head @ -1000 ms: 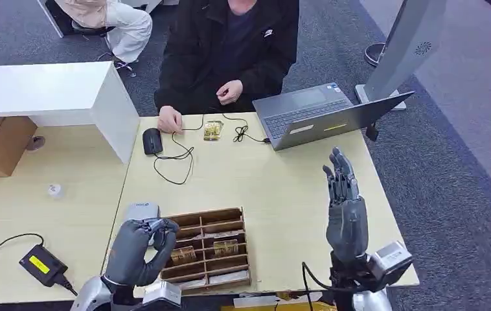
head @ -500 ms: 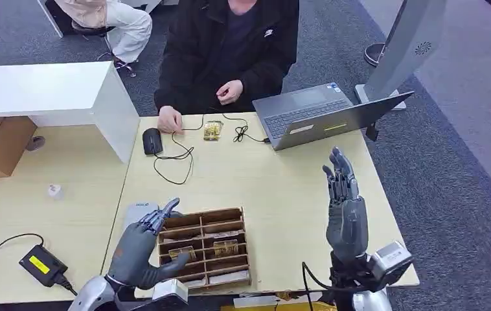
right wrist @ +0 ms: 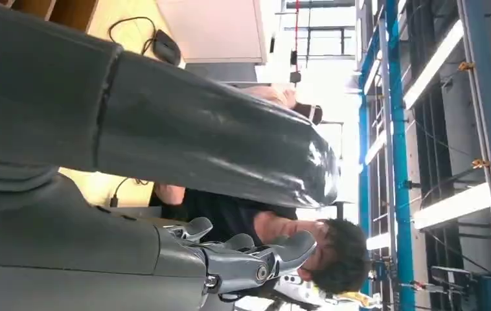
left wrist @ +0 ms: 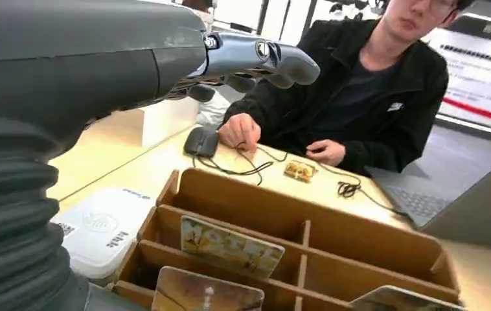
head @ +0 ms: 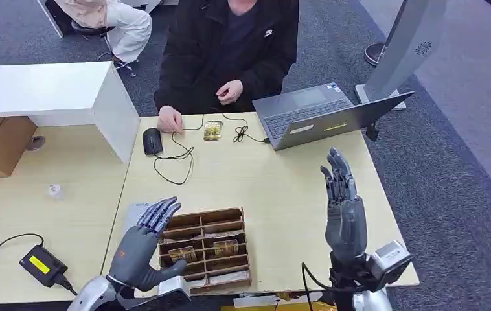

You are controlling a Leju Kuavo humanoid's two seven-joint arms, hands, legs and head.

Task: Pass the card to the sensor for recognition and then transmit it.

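At the far left of the pale wooden table a black power adapter with a yellow label lies near the front edge, its cable trailing left, and a small white round object sits farther back. A white counter stands across the far left corner with a cardboard box under it.

The left hand hovers open above the left edge of the wooden card tray, fingers spread and stretched forward, holding nothing. Just beyond its fingertips, beside the tray's far left corner, lies a flat white sensor pad; the left wrist view shows the same pad touching or just beside the tray wall. The tray is split into slots, and several cards stand in the middle rows; from the wrist, one patterned card stands tilted in a slot.

Farther back, a black mouse rests on the table with its cable looping toward the near side, next to a person's hand. The person in a dark jacket sits at the far edge. A small gold packet and a bundled black cable lie in front of them. To the right an open grey laptop sits at the far right of the table.

The right hand is raised upright near the table's right side, fingers straight and together, open and empty
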